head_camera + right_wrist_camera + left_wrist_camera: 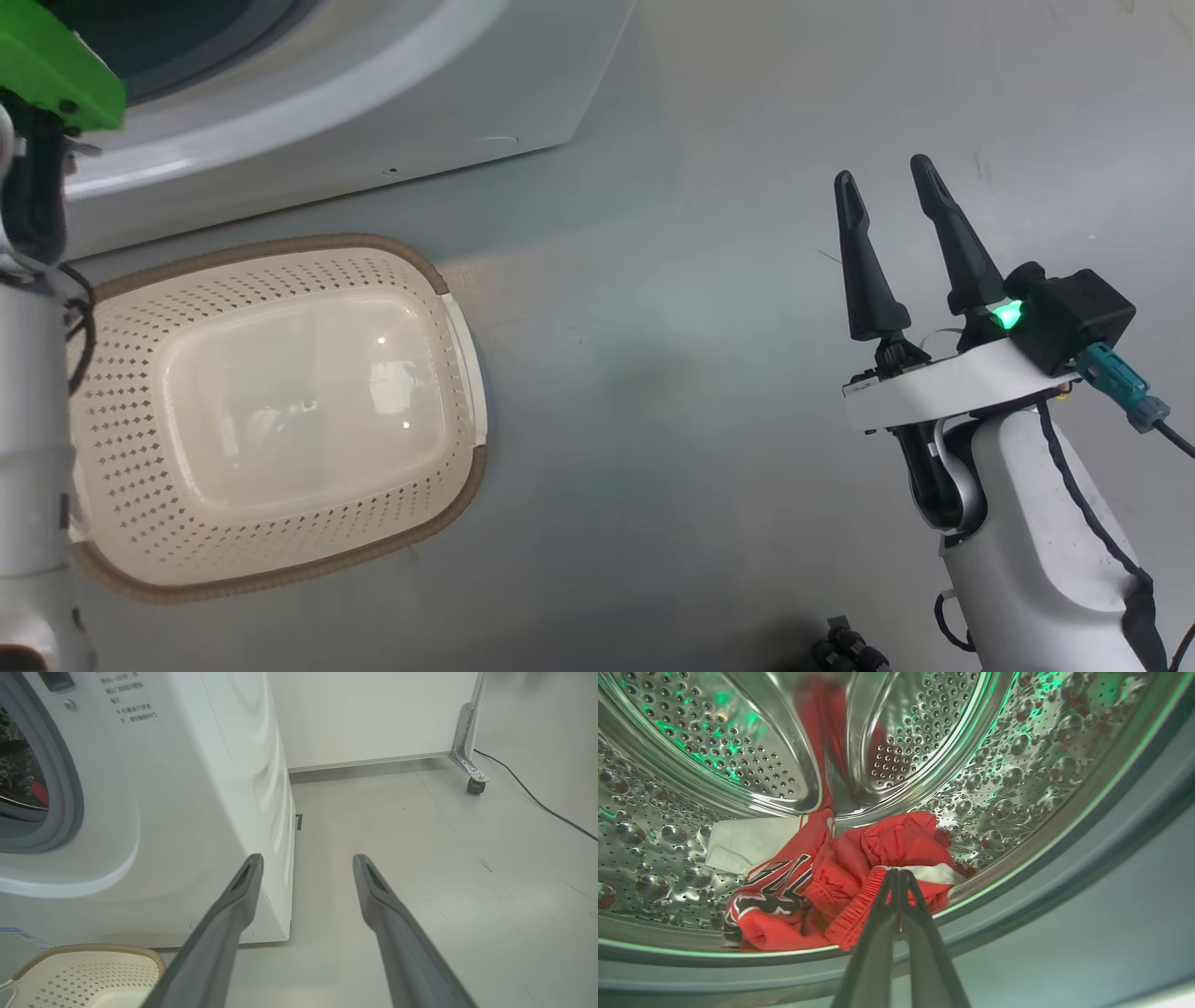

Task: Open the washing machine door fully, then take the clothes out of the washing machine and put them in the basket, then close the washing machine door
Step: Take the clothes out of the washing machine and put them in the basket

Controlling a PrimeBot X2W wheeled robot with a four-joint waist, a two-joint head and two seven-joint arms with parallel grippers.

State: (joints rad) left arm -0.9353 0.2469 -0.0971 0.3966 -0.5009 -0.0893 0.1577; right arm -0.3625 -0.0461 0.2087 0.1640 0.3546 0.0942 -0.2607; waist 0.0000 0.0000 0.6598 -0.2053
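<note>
1. The clothes (859, 858) lie inside the washing machine (187, 788), crumpled on the near lower part of the steel perforated drum (738, 742). They are red fabric with white trim and dark-outlined lettering, and a white panel is spread at their left.
2. The left gripper (899, 873) reaches into the drum. Its 2 fingers are pressed together on nothing, short of the fold where a red ribbed hem meets the white trim.
3. In the right wrist view, a patch of red shows through the machine's opening, inside the grey rubber ring (70, 793).
4. The basket (280, 252) stands on the grey floor (700, 327), just in front of the machine and close beside its white front. Its brown rim faces up.
5. The right gripper (883, 170) hangs over bare floor, well to the right of the basket. Its 2 fingers are spread apart and hold nothing.
6. A castor (475, 786) under a white panel stands on the far right floor.
</note>
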